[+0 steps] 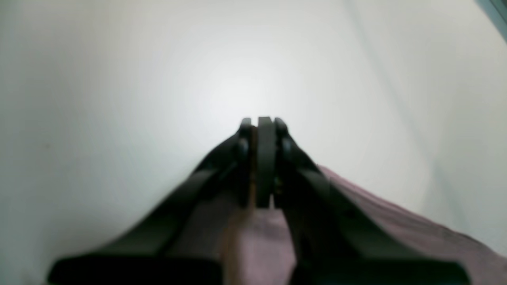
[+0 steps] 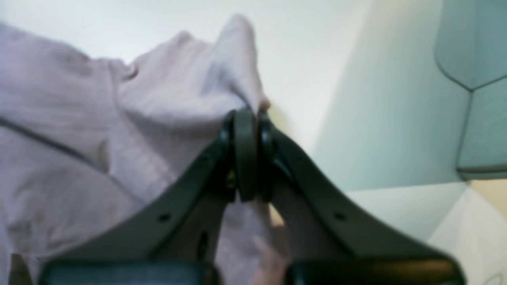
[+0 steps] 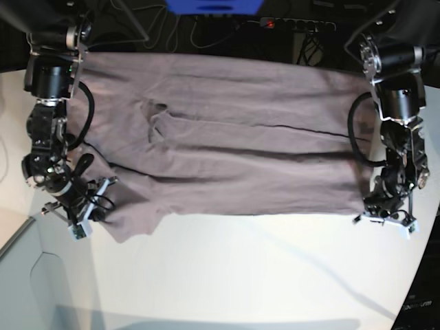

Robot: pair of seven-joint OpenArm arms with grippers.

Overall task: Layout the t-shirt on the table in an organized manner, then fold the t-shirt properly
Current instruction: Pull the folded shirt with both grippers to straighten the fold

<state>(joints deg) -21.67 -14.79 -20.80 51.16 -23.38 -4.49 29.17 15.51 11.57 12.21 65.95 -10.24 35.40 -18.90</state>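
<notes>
The dusty mauve t-shirt (image 3: 234,158) lies spread wide across the far half of the white table (image 3: 240,275), with wrinkles near its middle left. My right gripper (image 3: 104,185) is at the shirt's near left corner. In the right wrist view this gripper (image 2: 247,113) is shut on a raised fold of the t-shirt (image 2: 79,118). My left gripper (image 3: 371,203) is at the shirt's near right corner. In the left wrist view it (image 1: 261,120) is shut, with t-shirt cloth (image 1: 396,225) running in between its fingers, over the table (image 1: 119,79).
Cables and a power strip (image 3: 295,24) run behind the table's far edge, beside a blue object (image 3: 213,5). The table's curved edge (image 3: 419,275) sweeps down the right side. Grey-green floor (image 3: 27,289) shows beyond the near left corner.
</notes>
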